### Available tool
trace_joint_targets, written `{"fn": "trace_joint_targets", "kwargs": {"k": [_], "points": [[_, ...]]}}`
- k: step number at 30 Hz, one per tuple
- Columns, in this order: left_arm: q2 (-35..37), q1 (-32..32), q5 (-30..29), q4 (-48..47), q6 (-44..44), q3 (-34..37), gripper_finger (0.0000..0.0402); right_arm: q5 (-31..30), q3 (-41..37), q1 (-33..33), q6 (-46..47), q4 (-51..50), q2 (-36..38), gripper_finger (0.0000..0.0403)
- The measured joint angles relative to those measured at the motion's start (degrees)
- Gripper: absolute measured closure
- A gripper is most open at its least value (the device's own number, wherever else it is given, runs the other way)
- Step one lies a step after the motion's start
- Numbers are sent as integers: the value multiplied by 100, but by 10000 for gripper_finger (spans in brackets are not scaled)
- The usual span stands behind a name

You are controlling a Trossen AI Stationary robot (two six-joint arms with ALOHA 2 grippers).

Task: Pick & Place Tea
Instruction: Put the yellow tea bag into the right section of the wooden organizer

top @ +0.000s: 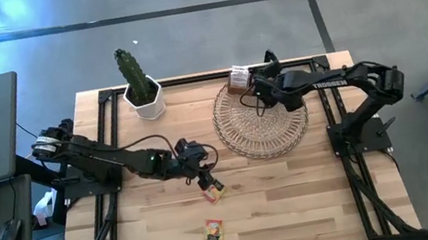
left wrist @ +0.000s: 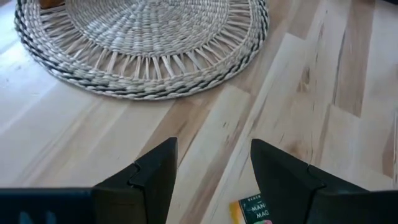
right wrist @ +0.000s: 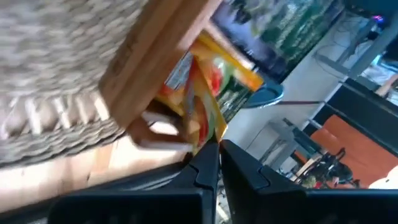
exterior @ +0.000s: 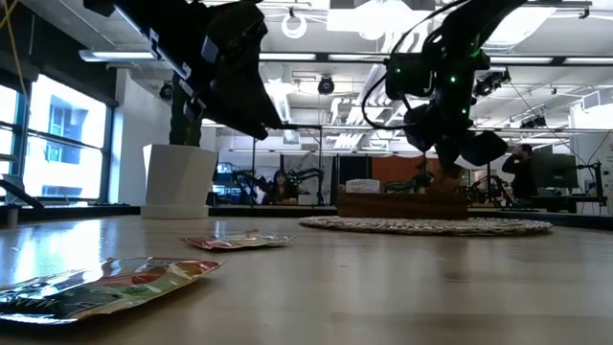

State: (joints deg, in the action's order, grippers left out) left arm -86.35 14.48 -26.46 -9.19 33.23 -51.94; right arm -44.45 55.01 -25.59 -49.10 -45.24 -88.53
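Tea sachets, small flat yellow-orange squares with dark print, lie on my pale wooden table (top: 299, 210): one (top: 213, 191) just under my left gripper (top: 202, 174), whose fingers stand apart, another (top: 214, 231) at six o'clock from it. My right gripper (top: 254, 85), fingers together, hangs at the brown wooden box (top: 238, 77) on the round woven wicker mat's (top: 262, 121) eleven o'clock rim; bare planks spread toward four o'clock.

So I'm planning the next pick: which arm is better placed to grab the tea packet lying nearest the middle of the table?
Left. The left gripper hovers open right over that tea packet, whose edge shows between its jaws in the wrist view. The right gripper is far off at the wooden box.
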Motion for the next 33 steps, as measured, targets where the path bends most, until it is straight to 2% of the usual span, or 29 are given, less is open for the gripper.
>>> {"fn": "trace_joint_targets", "kwargs": {"k": [6, 14, 19, 22, 25, 29, 33], "points": [[0, 11, -7, 2, 0, 0, 199, -26, -16, -125, -47, 477, -2, 350], [0, 11, 0, 2, 0, 0, 199, -40, -16, -428, 541, 382, -2, 284], [0, 11, -4, 4, 2, 0, 199, -465, 16, -325, 569, 372, -2, 270], [0, 11, -4, 2, 2, 0, 199, -571, 187, -127, 1008, 147, -2, 272], [5, -34, 47, -8, 120, -3, 199, 242, 474, 120, 1925, -221, -2, 278], [449, -154, 531, -563, 412, -90, 199, 2399, 843, 429, 3519, -245, 98, 289], [1038, -124, 20, -1194, 419, -90, 199, 4304, 846, 861, 4298, 559, 201, 299]]}}
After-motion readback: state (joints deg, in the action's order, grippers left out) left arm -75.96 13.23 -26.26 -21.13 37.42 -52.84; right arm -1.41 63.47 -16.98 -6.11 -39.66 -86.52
